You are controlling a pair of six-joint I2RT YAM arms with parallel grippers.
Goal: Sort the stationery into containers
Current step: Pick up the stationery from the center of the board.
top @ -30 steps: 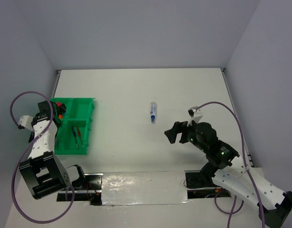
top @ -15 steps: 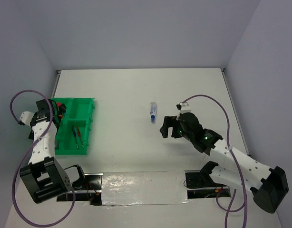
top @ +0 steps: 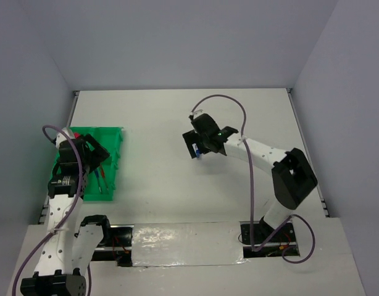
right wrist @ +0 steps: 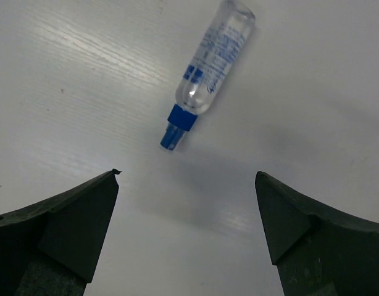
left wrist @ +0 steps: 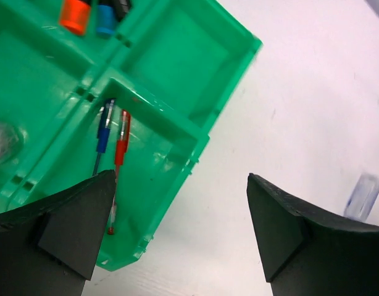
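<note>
The green tray (top: 117, 143) with four compartments sits at the left. In the left wrist view the tray (left wrist: 177, 68) holds a thin blue pen (left wrist: 103, 132) and a thin red pen (left wrist: 119, 153) in one compartment, and orange (left wrist: 75, 13), blue (left wrist: 105, 17) and black caps at the top. My left gripper (top: 94, 153) is open and empty above the tray's right edge (left wrist: 180, 225). A clear tube with blue print and a blue cap (right wrist: 213, 60) lies on the table at mid-centre (top: 197, 153). My right gripper (top: 200, 146) hovers open just above it (right wrist: 186, 213).
The white table (top: 177, 117) is bordered by grey walls at the back and sides. The clear tube also shows at the right edge of the left wrist view (left wrist: 362, 197). A shiny strip (top: 177, 237) runs along the near edge by the arm bases.
My right arm has moved left and down, from just right of the clear tube to over it. My left arm has moved right, over the green tray.
</note>
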